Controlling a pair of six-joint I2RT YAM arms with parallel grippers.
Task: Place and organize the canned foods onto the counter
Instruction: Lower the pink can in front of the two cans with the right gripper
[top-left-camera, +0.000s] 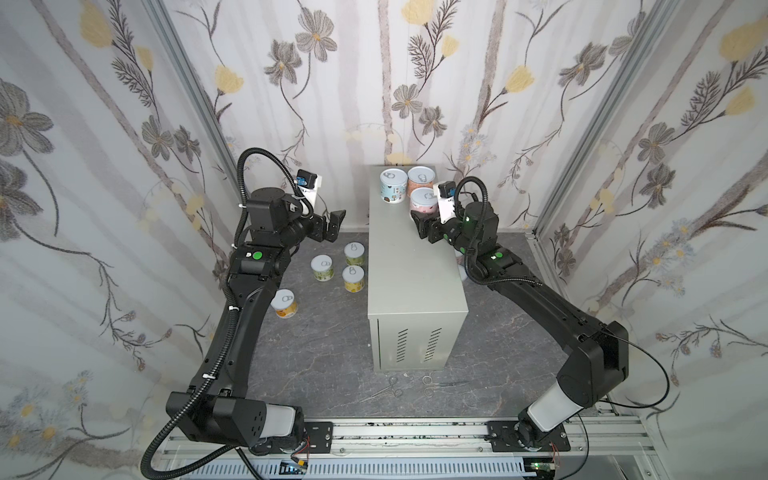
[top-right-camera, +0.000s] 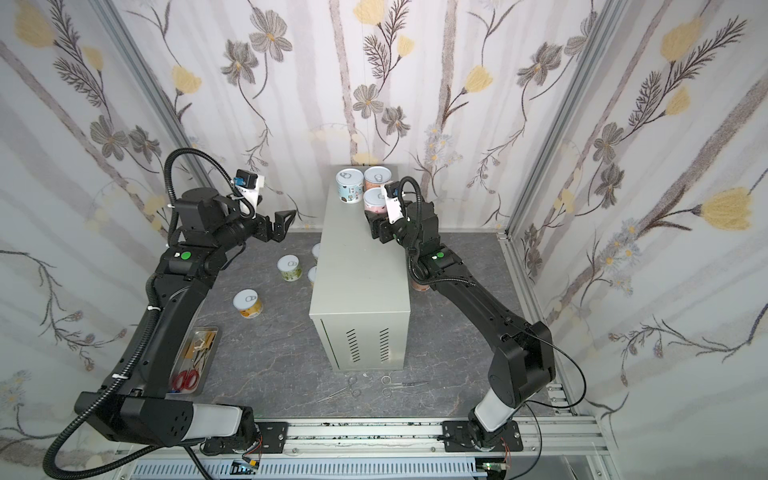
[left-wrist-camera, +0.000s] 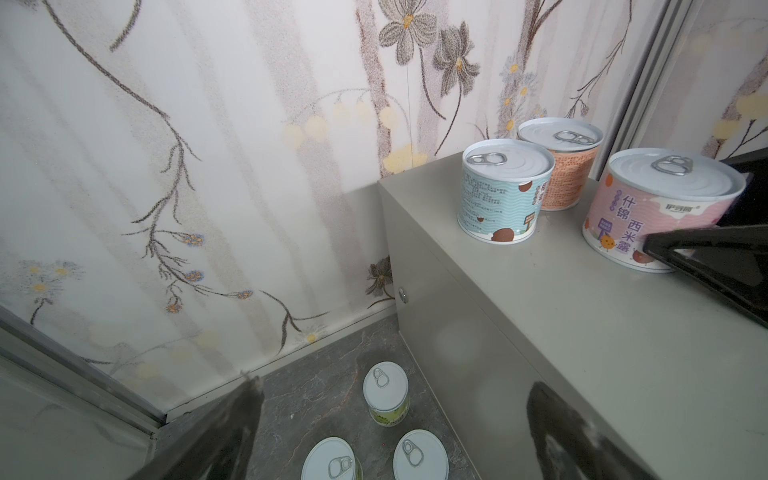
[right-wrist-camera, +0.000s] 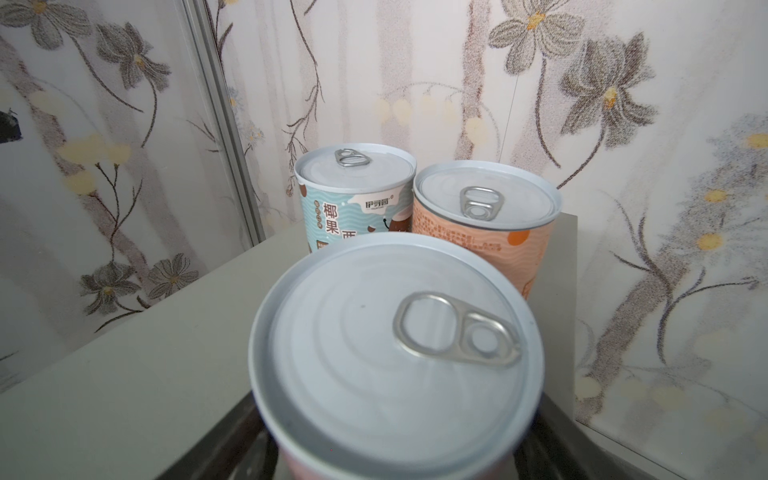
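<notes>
Floral wallpaper (top-left-camera: 374, 62) in grey and yellow lines the booth around a dark marbled floor (top-left-camera: 316, 357). In the middle stands the worktop (top-left-camera: 401, 266), a tall light-grey metal cabinet with slanted vents on its front. At its far end three canned foods stand upright. A light-blue can (right-wrist-camera: 353, 208) has a label beginning "椰果", the rest hidden behind the nearer lid. An orange can (right-wrist-camera: 486, 232) just beside it carries print too small to read. Nearer is a pink can (left-wrist-camera: 648, 220) marked "什锦西米露" under a small brand logo I cannot make out. The right gripper (top-left-camera: 422, 220) straddles this pink can, a finger on each side; whether it presses cannot be told. The left gripper (top-left-camera: 336, 225) hangs wide open to the left of the worktop, above the floor. Four green- and yellow-labelled cans (top-left-camera: 354, 254) stand there.
</notes>
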